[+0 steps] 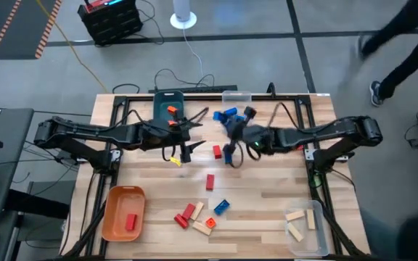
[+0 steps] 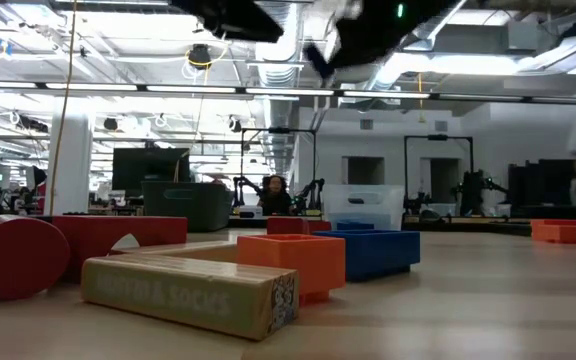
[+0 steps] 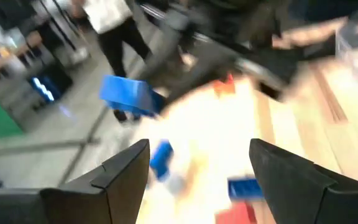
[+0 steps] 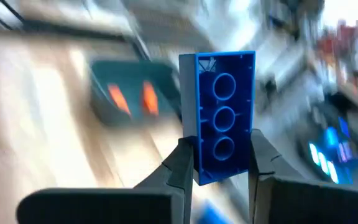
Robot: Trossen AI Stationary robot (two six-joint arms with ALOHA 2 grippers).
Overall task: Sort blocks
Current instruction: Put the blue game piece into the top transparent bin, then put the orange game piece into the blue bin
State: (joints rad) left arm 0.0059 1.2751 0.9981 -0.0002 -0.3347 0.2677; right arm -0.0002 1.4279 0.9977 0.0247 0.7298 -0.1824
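Note:
My right gripper [image 1: 230,151] hovers over the table's middle, shut on a blue block [image 4: 224,115]. My left gripper [image 1: 189,139] is open just to its left, above the table and touching nothing; its fingers [image 3: 123,171] stand wide apart. Loose blocks lie flat on the table: a red one [image 1: 216,151], another red one [image 1: 210,181], and a near cluster with a blue block [image 1: 221,207], a red one [image 1: 186,214] and a pale wooden one [image 1: 203,226]. The low view shows the wooden block [image 2: 193,290], an orange one [image 2: 293,260] and a blue one [image 2: 373,250] close up. My right gripper pinches the blue block by its lower end [image 4: 219,168] between the two fingers, one finger [image 4: 182,165] on each long side. The block stands upright above the fingers with its hollow, three-ringed underside facing the camera. It is lifted clear of the table.
A teal bin [image 1: 167,101] with orange blocks sits at the far edge, beside a clear bin [image 1: 236,96] with blue blocks [image 1: 227,114] near it. An orange bin [image 1: 118,217] holding a red block stands near left, a clear bin [image 1: 307,235] with wooden blocks near right. A person walks beyond the far right.

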